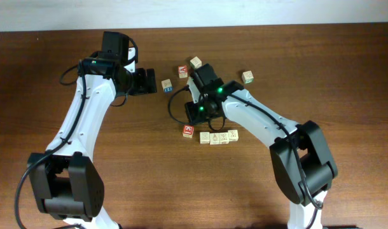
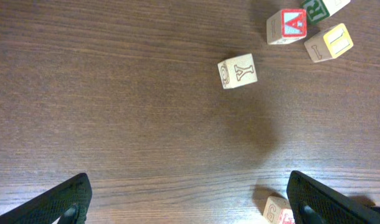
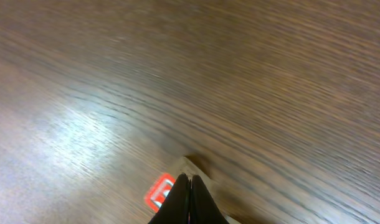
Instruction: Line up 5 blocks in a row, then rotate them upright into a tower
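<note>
On the brown wood-grain desk (image 1: 346, 76), four single cubes lie scattered across the upper centre of the overhead frame: a blue-marked cube (image 1: 167, 84), a red-framed cube (image 1: 182, 70), a pale cube (image 1: 195, 62) just beside it, and a green-marked cube (image 1: 247, 77) well apart to the right.

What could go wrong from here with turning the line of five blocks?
1. The right end effector is shut, its tips by the red-framed block at the end of the line of blocks; a push from that narrow point may slip off or break the line.
2. The red-framed block sits slightly off the others, so it might separate first.
3. Loose cubes lie close to the right arm; a sweep might knock them.
</note>
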`<move>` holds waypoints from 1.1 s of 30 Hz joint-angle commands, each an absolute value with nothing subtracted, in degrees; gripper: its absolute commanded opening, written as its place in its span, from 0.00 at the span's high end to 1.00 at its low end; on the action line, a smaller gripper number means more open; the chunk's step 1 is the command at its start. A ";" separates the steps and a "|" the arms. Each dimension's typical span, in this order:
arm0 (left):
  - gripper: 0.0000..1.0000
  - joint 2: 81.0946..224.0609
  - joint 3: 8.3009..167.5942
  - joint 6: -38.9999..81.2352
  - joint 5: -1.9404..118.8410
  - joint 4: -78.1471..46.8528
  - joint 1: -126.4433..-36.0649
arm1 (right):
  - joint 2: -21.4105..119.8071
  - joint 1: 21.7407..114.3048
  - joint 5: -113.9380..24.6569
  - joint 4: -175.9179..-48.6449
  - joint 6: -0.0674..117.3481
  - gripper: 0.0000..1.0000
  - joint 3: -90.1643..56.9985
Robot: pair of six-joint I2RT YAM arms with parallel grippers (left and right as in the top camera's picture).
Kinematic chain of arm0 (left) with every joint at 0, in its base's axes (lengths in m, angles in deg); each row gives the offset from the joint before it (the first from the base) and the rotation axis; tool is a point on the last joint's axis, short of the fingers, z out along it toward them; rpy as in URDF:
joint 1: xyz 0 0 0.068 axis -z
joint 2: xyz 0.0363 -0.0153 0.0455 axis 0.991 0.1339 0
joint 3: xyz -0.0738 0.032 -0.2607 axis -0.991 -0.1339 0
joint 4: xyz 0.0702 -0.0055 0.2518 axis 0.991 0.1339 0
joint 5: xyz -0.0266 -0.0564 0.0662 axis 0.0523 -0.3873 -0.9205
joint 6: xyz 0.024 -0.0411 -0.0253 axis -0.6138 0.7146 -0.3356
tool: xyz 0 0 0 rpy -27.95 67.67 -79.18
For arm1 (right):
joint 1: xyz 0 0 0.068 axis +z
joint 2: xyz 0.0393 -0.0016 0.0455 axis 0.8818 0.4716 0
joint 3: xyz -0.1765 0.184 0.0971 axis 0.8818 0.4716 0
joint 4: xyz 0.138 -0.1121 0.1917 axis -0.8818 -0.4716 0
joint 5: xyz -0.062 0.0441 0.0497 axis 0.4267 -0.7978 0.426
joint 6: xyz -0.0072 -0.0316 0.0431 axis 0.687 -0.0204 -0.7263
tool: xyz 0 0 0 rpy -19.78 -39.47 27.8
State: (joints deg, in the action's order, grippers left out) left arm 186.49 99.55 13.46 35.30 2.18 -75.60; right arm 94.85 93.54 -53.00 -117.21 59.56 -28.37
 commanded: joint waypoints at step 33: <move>0.01 187.10 100.14 19.31 26.45 1.70 -81.72 | 98.82 100.47 -40.70 -113.34 48.46 0.96 -29.07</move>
